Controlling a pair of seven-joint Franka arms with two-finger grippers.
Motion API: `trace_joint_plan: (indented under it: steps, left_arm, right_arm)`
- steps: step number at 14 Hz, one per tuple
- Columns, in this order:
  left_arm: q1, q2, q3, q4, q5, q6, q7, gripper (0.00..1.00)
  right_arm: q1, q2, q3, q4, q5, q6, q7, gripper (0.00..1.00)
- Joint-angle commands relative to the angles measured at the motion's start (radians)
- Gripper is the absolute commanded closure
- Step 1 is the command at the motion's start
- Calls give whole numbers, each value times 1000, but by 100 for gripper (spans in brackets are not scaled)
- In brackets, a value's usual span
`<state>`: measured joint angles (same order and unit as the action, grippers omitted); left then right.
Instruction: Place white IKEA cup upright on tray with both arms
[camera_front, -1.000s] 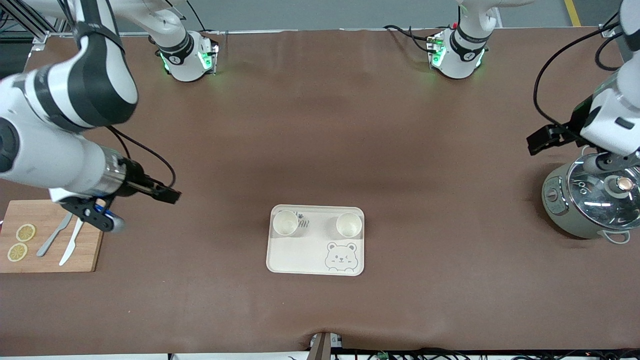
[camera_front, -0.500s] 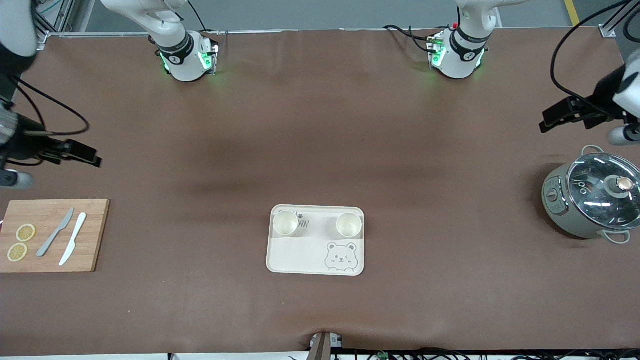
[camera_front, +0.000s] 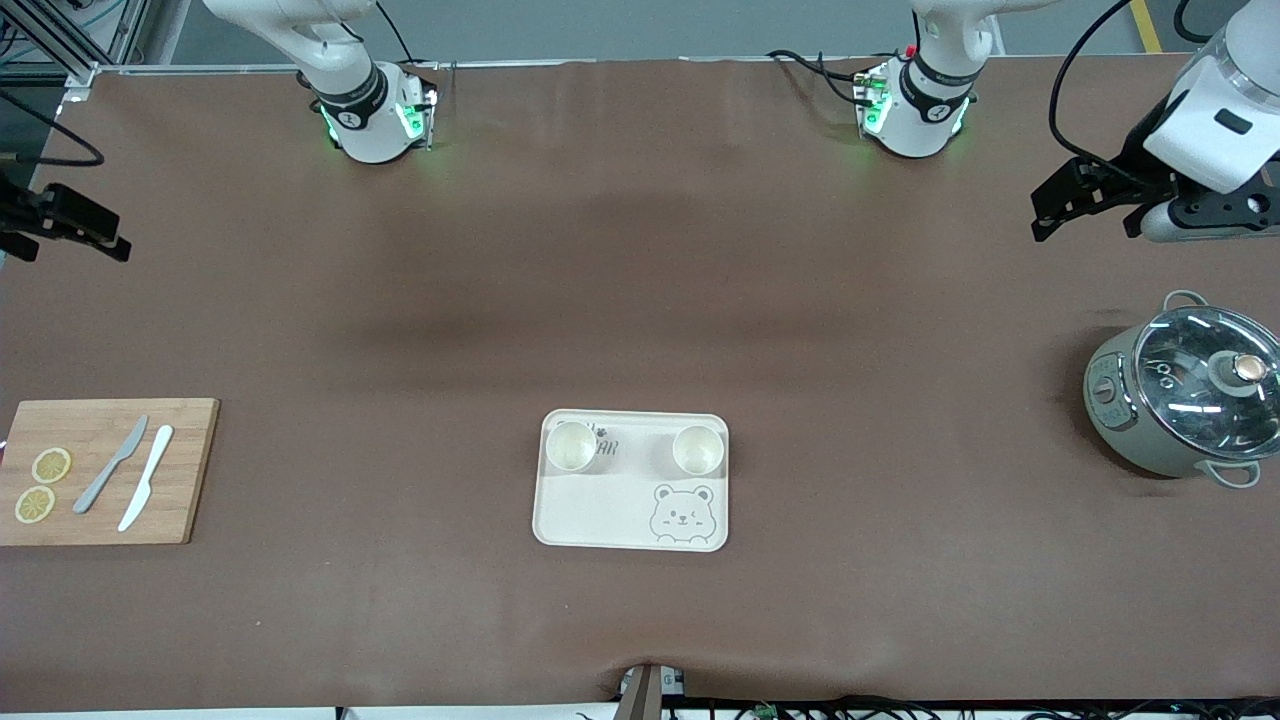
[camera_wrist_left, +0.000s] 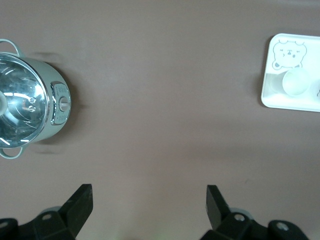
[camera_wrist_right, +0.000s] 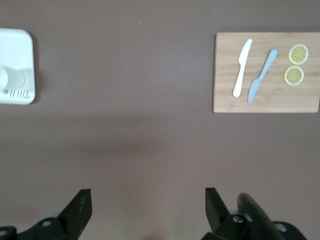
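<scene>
You see two cups (camera_front: 571, 445) (camera_front: 698, 449) upright on the tray (camera_front: 600, 515) — likely both white. The left gripper (camera_wrist_left: 149, 202) hangs spread and empty over bare table near the pot (camera_front: 1180, 404); the right gripper (camera_wrist_right: 148, 206) — also spread — hangs near the cutting board (camera_front: 100, 505).

The front camera hangs high across the table (camera_front: 640, 300), looking steeply down toward the arm bases along its upper edge, and takes in the whole tabletop. The left wrist camera looks straight down from well above, past its own fingers, at the pot (camera_wrist_left: 30, 105) and, apparently, one end of the tray (camera_wrist_left: 292, 102). The right wrist camera looks down likewise at the cutting board (camera_wrist_right: 265, 95) and a tray corner. Both wrist views share the tray with the front view; the two barely overlap each other.
</scene>
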<state>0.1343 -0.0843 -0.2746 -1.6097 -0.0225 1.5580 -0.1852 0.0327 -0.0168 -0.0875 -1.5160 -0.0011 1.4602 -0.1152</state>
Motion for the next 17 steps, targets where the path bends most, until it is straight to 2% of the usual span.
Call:
trace_joint_plan:
  steps: [1,8,10,17]
  left_arm:
    - [8,27,-2,45,26,4,6,0]
    - [5,18,-2,40,50,-19,0,0]
    - [5,18,-9,37,90,-21,7,0]
    - [4,18,-11,40,90,-19,-3,0]
  right_arm:
    - [-1,-26,5,-50,-16,6,-70,0]
    - [6,-20,6,-21,-13,-23,-70,0]
    - [0,-20,6,-20,-14,-24,-69,0]
    - [1,-20,6,-16,-11,-31,-69,0]
